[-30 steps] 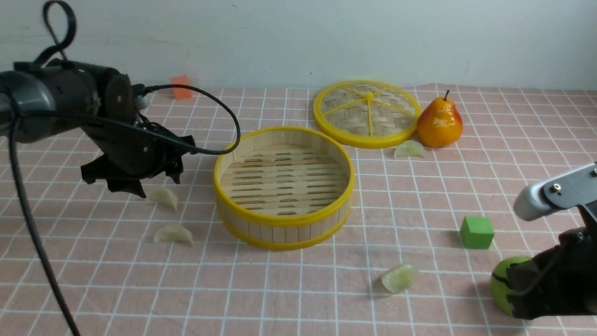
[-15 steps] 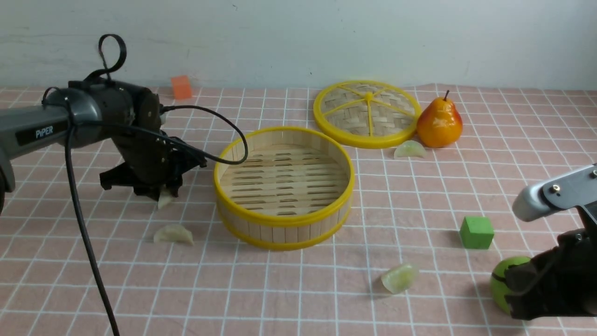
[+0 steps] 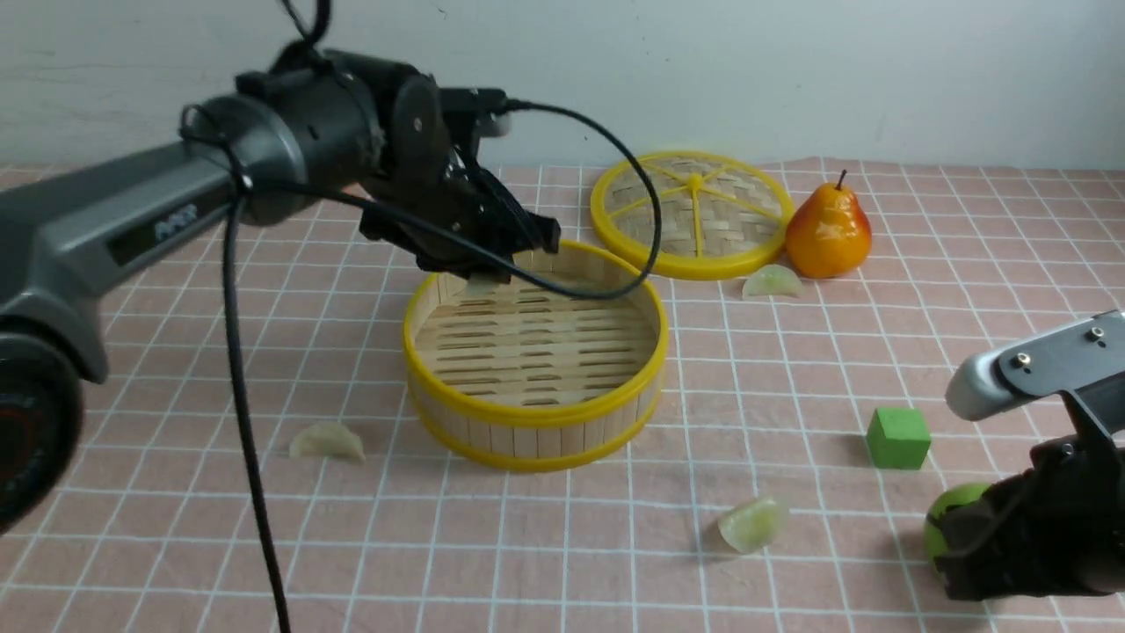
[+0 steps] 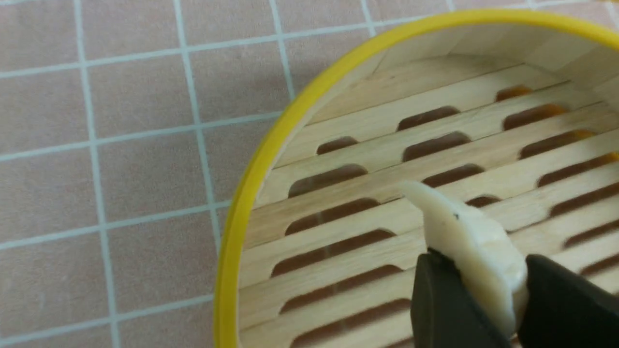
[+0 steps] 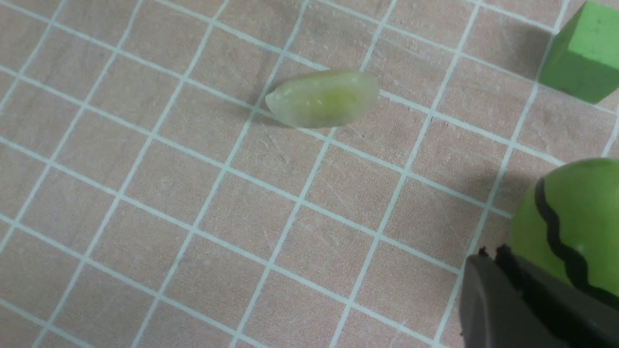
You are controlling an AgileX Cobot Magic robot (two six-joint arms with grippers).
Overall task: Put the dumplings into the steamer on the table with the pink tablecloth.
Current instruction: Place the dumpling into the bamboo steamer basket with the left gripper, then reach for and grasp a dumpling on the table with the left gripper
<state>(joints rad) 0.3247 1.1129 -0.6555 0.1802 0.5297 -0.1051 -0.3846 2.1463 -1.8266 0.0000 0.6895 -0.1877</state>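
The round bamboo steamer (image 3: 527,435) with yellow rims stands mid-table on the pink tablecloth (image 3: 158,536). My left gripper (image 3: 479,280) hovers over its back-left rim, shut on a pale cream dumpling (image 3: 482,285). In the left wrist view this dumpling (image 4: 464,237) sticks out between the black fingers (image 4: 445,299) above the slatted floor, just inside the steamer rim (image 4: 251,179). Three dumplings lie on the cloth: one left of the steamer (image 3: 327,441), one front right (image 3: 753,524) (image 5: 323,98), one by the pear (image 3: 772,281). My right gripper (image 3: 956,552) (image 5: 488,253) is shut and empty, low at the front right.
The flat woven lid (image 3: 694,215) lies behind the steamer, with an orange-yellow pear (image 3: 828,230) to its right. A green cube (image 3: 897,437) (image 5: 580,53) sits front right. A green striped ball (image 3: 942,526) (image 5: 575,222) rests below my right gripper.
My left gripper closed on the dumpling left of the steamer, lifted it, and carried it up and right over the steamer's back-left rim. The right arm barely shifted.
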